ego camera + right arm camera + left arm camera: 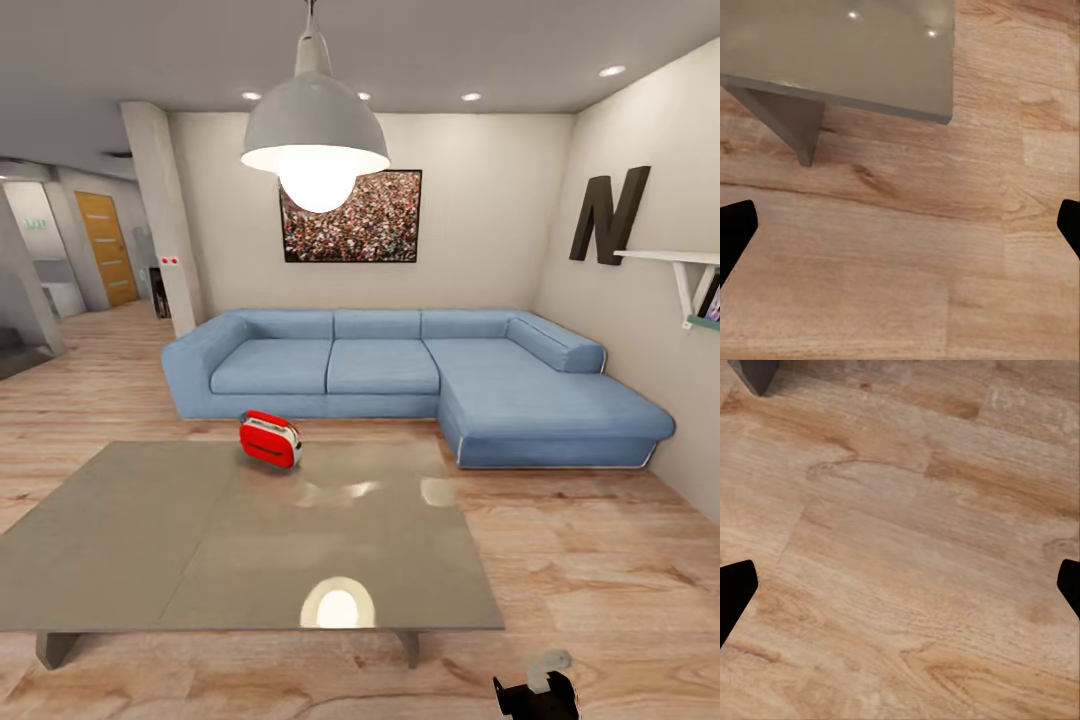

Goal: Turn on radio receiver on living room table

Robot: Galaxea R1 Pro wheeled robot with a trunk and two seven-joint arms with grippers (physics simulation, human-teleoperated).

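The radio sat at the far edge of the table, somewhat left of its middle on the sofa's side, tilted a little with its handle upward and nothing touching it. We could not make out its dial from the head view. The table's glossy grey top stretched between us and the radio, mirroring the lamp above it. Beyond lay the blue sofa and the framed picture on the wall. We judged this to be the approach step: we stood before the table's near edge, well apart from the radio. The right gripper hung low over the wood floor by the table's near right corner and leg, its fingers spread wide and holding nothing. The left gripper was likewise wide apart and empty above the floor. Next, we would need to round the table to bring an arm within reach of the radio.
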